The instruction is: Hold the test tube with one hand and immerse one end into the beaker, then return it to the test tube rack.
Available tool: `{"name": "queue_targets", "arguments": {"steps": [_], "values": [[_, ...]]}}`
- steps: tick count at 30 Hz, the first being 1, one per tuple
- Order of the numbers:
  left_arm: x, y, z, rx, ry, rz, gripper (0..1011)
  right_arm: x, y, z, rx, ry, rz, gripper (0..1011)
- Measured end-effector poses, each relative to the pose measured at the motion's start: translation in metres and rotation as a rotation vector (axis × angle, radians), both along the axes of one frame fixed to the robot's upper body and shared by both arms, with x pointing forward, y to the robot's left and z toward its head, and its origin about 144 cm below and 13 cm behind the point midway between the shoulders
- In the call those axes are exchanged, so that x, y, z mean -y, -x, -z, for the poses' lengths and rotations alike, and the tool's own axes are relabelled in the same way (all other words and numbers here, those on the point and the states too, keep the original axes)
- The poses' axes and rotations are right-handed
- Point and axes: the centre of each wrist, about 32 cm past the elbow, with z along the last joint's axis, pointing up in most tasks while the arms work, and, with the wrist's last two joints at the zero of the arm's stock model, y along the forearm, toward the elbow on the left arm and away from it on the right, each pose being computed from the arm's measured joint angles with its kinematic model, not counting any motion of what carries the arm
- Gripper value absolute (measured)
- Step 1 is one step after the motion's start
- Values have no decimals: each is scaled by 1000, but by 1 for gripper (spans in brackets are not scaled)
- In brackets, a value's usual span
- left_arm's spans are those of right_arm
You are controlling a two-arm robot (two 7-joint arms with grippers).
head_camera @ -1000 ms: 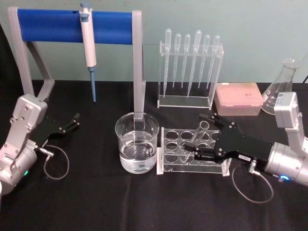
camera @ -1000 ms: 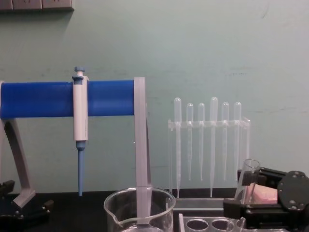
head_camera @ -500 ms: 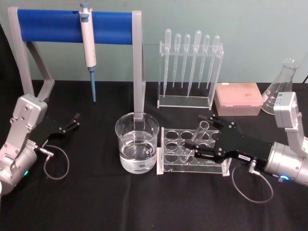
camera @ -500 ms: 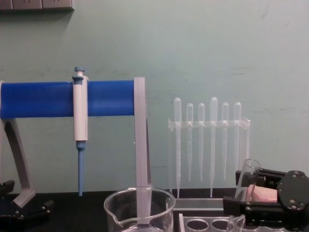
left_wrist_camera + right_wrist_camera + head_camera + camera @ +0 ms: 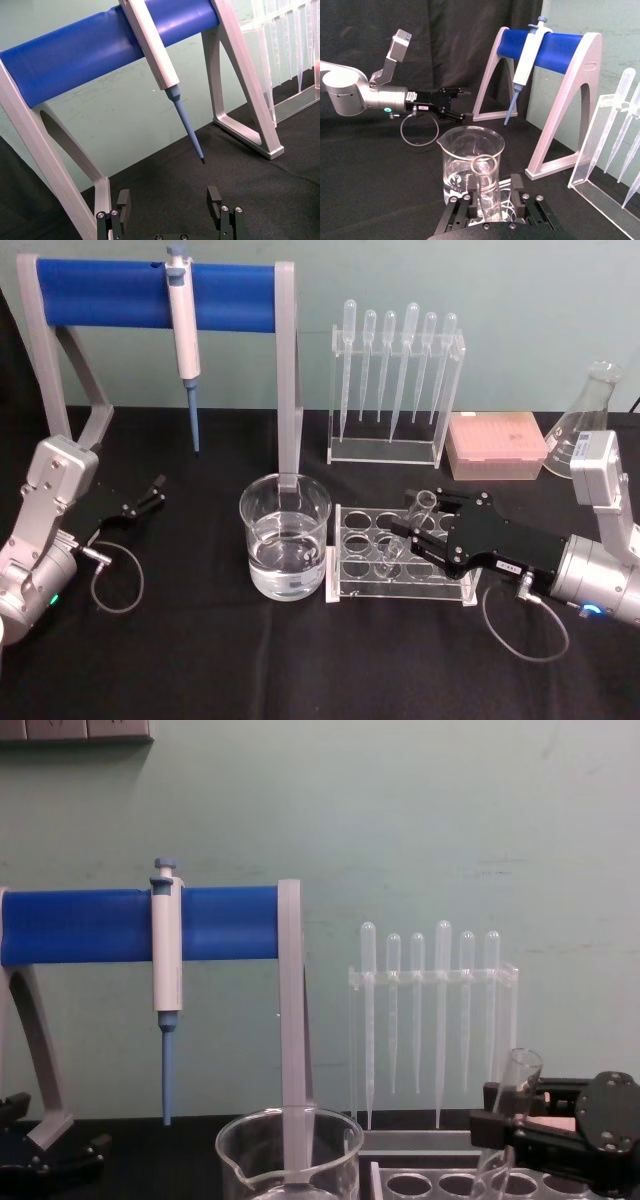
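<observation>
The test tube [image 5: 420, 508] stands in the clear rack [image 5: 352, 585], in a hole of a row nearer the robot. It is tilted, with its open rim leaning to the right and away from the beaker [image 5: 285, 540]. The round bottom is down inside the rack.

The right gripper [image 5: 412, 525] reaches in from the right, low over the rack, with one finger on each side of the tube. In the right wrist view the tube [image 5: 485, 187] is between the two fingers [image 5: 518, 186]. A small gap seems to show on each side, so the gripper looks slightly open around the glass and not pressing it, although the clear tube makes this hard to judge. In the chest view the tube [image 5: 512, 1105] rises at a slant just beside the black gripper body.

The beaker is just left of the rack on the black table [image 5: 300, 660] and holds clear liquid.

The left gripper [image 5: 150, 495] lies parked at the left side of the table, well apart from the beaker. Its fingers [image 5: 215, 196] are spread wide and hold nothing.
</observation>
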Motion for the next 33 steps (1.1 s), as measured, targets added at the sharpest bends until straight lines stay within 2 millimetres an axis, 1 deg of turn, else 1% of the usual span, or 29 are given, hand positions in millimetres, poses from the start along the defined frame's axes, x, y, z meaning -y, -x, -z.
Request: {"name": "queue_targets", "arguments": {"steps": [1, 4, 5, 8, 21, 26, 28, 29, 30, 31, 32, 33], "values": [[0, 0, 0, 0, 0, 0, 1000, 0, 0, 0, 0, 0, 0, 408], [0, 0, 0, 0, 0, 0, 1000, 0, 0, 0, 0, 0, 0, 345], [0, 0, 0, 0, 0, 0, 1000, 0, 0, 0, 0, 0, 0, 282], [0, 0, 0, 0, 0, 0, 1000, 0, 0, 0, 0, 0, 0, 227], [0, 0, 0, 0, 0, 0, 1000, 1, 0, -1, 1, 1, 1, 227], [0, 0, 0, 0, 0, 0, 1000, 6, -5, -13, 27, 9, 1, 226], [0, 0, 0, 0, 0, 0, 1000, 7, -8, -21, 33, 17, -6, 226], [0, 0, 0, 0, 0, 0, 1000, 8, -10, -29, 38, 25, -13, 227], [0, 0, 0, 0, 0, 0, 1000, 8, -10, -29, 38, 25, -13, 227], [0, 0, 0, 0, 0, 0, 1000, 9, -12, -40, 35, 35, -32, 227], [0, 0, 0, 0, 0, 0, 1000, 9, -12, -40, 35, 35, -32, 226], [0, 0, 0, 0, 0, 0, 1000, 9, -13, -45, 33, 38, -40, 227]]}}
